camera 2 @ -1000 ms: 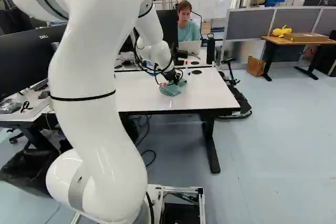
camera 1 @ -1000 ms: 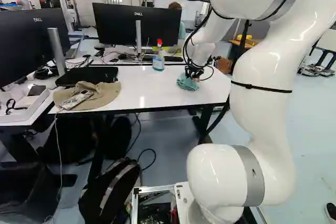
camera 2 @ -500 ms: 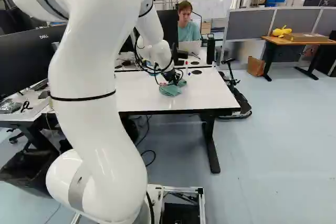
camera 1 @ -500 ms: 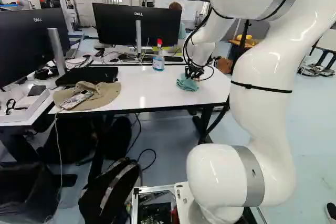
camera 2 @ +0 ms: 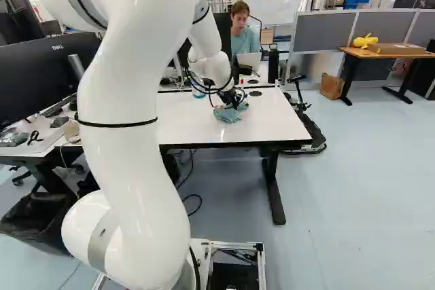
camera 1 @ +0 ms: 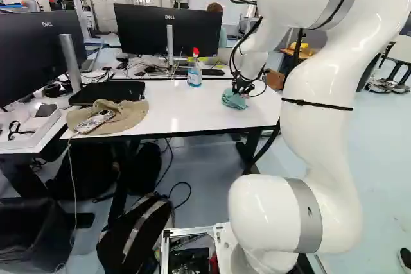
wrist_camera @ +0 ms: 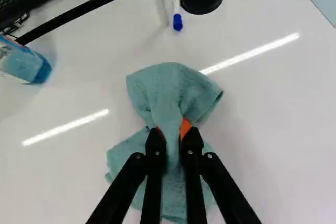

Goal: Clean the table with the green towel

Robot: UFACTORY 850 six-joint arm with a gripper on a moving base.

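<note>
Green towel (wrist_camera: 170,90) shifted rightward with the gripper (camera 2: 232,103) clamped on it, creased, bunched mid-length, ends flared

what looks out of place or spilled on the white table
No spill or damage shows. The one oddity is at the left of the left base view: a phone lies on a tan cap near the front edge of the table, its cable dangling toward the floor.
</note>
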